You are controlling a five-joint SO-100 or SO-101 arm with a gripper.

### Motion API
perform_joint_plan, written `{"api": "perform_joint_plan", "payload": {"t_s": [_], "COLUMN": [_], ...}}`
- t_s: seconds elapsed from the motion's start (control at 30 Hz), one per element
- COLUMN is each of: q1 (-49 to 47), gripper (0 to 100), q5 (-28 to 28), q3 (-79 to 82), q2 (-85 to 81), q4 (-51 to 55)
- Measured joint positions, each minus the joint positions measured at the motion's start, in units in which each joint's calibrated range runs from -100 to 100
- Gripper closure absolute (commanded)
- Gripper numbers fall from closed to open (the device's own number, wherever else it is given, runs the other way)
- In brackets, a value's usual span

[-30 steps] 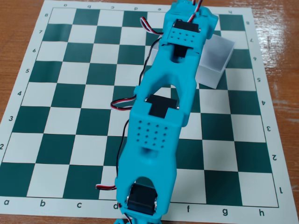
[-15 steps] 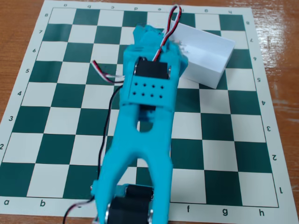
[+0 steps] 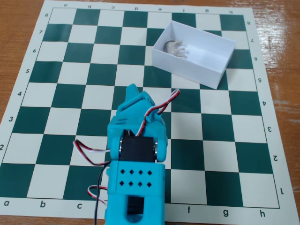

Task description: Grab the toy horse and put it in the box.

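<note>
The toy horse (image 3: 176,48), pale grey-white with a darker end, lies on its side inside the white box (image 3: 213,75), in the box's left end. The box stands open-topped on the upper right part of the chessboard. My turquoise gripper (image 3: 132,89) is below and left of the box, over the middle of the board, a couple of squares from it. Its fingers point up the picture and look closed together, with nothing between them. The arm's body hides the squares beneath it.
The green-and-cream chessboard mat (image 3: 56,122) lies on a wooden table (image 3: 14,28). The arm's servo block and red-white-black wires (image 3: 136,154) fill the lower middle of the fixed view.
</note>
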Motion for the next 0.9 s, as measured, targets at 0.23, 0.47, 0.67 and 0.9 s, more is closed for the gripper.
{"api": "perform_joint_plan", "payload": {"t_s": [0.23, 0.47, 0.67, 0.9], "q1": [-0.1, 0.6, 1.7, 2.2], "gripper": [71, 71, 71, 71], "q5": [-0.3, -0.3, 0.2, 2.6], "q3": [10.3, 18.5, 21.8, 24.1], "q2": [-12.3, -21.4, -23.9, -23.5], "q4": [7.4, 11.6, 12.3, 9.3]}}
